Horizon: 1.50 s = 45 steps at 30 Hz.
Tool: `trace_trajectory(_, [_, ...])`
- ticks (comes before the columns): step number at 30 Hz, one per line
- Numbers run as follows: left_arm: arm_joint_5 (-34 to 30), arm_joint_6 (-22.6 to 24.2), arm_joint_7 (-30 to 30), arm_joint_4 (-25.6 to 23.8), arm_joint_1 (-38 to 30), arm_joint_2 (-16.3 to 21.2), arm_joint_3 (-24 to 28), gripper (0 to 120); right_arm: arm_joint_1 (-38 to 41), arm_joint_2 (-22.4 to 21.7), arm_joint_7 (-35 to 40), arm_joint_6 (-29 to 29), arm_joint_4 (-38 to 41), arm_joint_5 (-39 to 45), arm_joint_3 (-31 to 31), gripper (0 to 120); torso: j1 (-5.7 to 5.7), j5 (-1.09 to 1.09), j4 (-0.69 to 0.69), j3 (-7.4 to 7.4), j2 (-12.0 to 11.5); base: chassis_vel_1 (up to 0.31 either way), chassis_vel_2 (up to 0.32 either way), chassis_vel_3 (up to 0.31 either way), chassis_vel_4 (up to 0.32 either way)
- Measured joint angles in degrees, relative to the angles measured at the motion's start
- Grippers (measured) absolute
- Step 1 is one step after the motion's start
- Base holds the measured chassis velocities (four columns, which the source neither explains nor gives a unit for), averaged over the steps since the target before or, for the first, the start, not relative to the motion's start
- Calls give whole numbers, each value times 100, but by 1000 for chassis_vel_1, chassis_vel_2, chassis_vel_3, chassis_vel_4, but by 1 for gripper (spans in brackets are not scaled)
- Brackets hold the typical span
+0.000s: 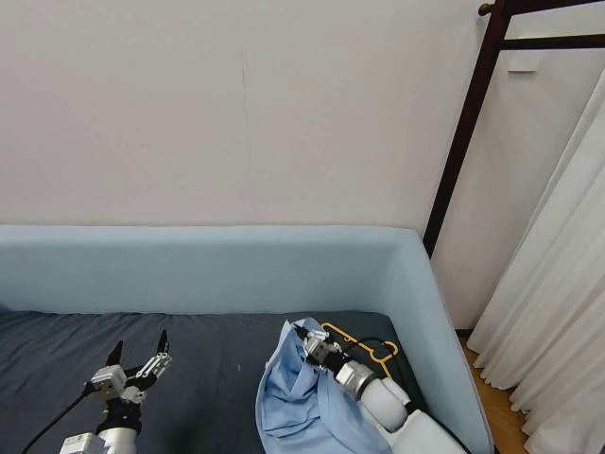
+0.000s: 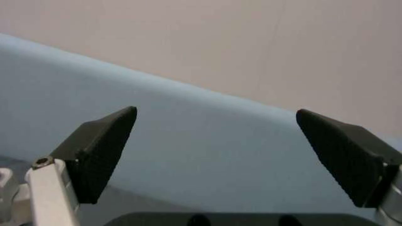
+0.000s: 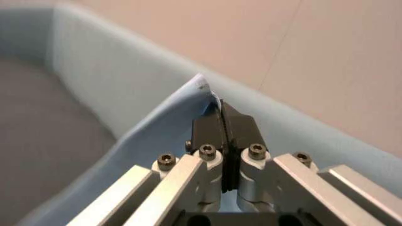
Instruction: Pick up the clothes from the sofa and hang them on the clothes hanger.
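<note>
My right pincer (image 3: 221, 112) grips the top edge of the blue shirt (image 1: 288, 402), which looks soft, light and floppy to me; my left pincer (image 1: 140, 347) hangs wide open.

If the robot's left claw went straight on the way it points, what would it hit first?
Probably the sofa's pale blue backrest, which sits dead ahead of the open left gripper; how far off it is is hard to judge.
</note>
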Motion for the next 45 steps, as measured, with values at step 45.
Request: trace_trajectory(45, [-70, -359, 4526, 3181, -1222, -59, 1889, 96, 1042, -435, 492, -527, 1126, 1438, -246, 0, 0, 1, 0, 0, 0, 0, 0, 0, 0])
